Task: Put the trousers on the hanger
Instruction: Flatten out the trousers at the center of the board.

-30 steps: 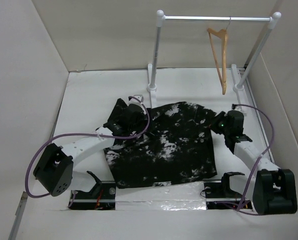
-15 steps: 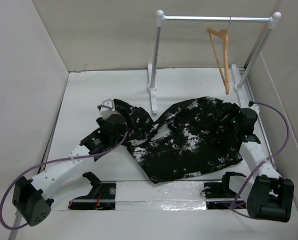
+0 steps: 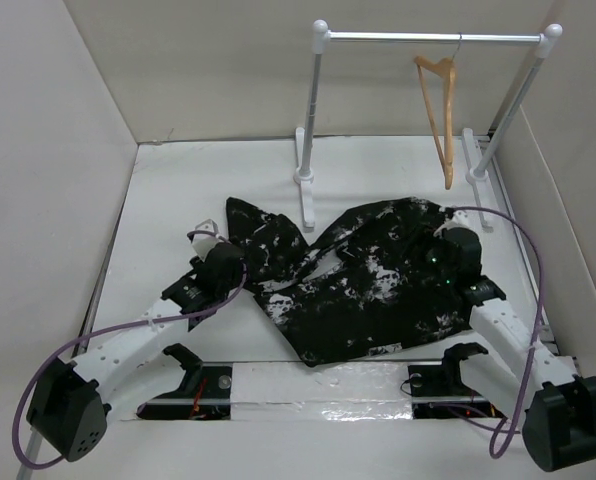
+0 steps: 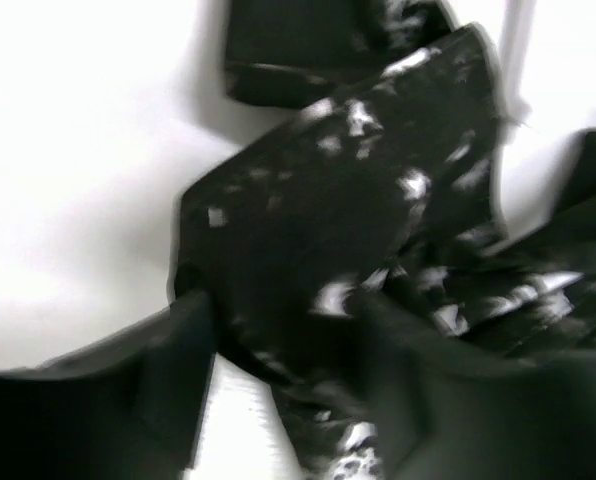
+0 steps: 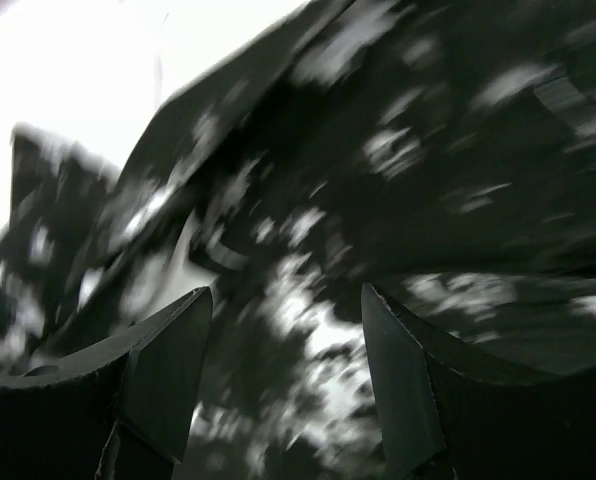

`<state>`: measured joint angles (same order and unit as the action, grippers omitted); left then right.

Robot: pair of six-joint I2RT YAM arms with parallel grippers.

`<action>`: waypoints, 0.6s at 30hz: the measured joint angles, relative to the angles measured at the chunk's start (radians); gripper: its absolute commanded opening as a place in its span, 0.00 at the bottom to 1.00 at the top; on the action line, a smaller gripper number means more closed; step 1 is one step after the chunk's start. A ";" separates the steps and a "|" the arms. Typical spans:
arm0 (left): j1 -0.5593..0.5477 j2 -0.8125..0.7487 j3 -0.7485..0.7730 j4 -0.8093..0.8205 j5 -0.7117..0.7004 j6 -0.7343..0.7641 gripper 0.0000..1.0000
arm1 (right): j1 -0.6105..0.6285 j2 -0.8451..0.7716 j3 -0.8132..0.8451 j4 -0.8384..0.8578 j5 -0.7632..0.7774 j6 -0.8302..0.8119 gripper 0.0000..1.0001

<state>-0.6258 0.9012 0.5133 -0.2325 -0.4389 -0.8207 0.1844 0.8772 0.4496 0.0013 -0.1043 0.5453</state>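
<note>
1. Two arms reach from the near edge of the desk (image 3: 178, 180) toward the trousers (image 3: 378, 285), one from each side.
2. The trousers lie crumpled flat on the desk, black fabric with white splatter marks. The larger part covers the middle and right of the desk. A smaller lobe extends to the far left.
3. The white and silver rack (image 3: 318, 110) stands at the far side of the desk. The near end of its left foot shows as a white strip between the two parts of the fabric.
4. The hanger (image 3: 440, 115) hangs by its hook from the rack's top rail, near the right post. It is well apart from the trousers and carries no fabric.
5. The left fingers (image 3: 228, 268) sit at the left edge of the trousers, beside the smaller lobe. In the left wrist view the left fingers (image 4: 168, 380) stand wide apart. Patterned fabric lies beneath the gap between them, and bare desk shows to the left. Nothing is clamped between them.
6. The right fingers (image 3: 443, 262) are over the right part of the trousers. In the right wrist view the right fingers (image 5: 163, 370) are likewise spread wide, and fabric fills the view beyond them. That view is blurred, and no fold is seen pinched between them.
7. A purple cable (image 3: 68, 355) loops along the left arm, and a second one arcs over the right arm.
</note>
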 measured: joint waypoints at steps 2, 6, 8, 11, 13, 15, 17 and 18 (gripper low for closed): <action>0.000 -0.001 -0.003 0.053 0.022 0.003 0.19 | 0.089 -0.002 0.000 -0.022 0.021 -0.008 0.66; -0.003 -0.026 0.006 0.087 0.043 0.009 0.00 | 0.251 -0.009 0.002 -0.041 0.050 -0.027 0.51; -0.014 -0.058 0.034 0.071 0.039 0.009 0.00 | 0.332 0.001 0.015 -0.048 0.061 -0.034 0.41; -0.029 -0.103 0.128 0.062 0.034 0.023 0.00 | 0.468 0.048 0.047 -0.038 0.074 -0.045 0.16; -0.031 -0.079 0.229 0.079 0.032 0.048 0.00 | 0.541 0.103 0.080 -0.035 0.074 -0.052 0.12; -0.031 -0.013 0.349 0.117 0.027 0.082 0.00 | 0.588 0.151 0.108 -0.034 0.075 -0.053 0.13; -0.031 0.138 0.524 0.134 0.017 0.122 0.12 | 0.611 0.185 0.127 -0.028 0.078 -0.053 0.22; -0.027 0.236 0.620 0.160 0.016 0.148 0.25 | 0.623 0.198 0.136 -0.028 0.084 -0.051 0.25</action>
<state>-0.6533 1.1370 1.1336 -0.0727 -0.4229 -0.6731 0.8070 1.0748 0.5854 -0.0269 -0.0200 0.4938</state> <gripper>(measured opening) 0.095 0.192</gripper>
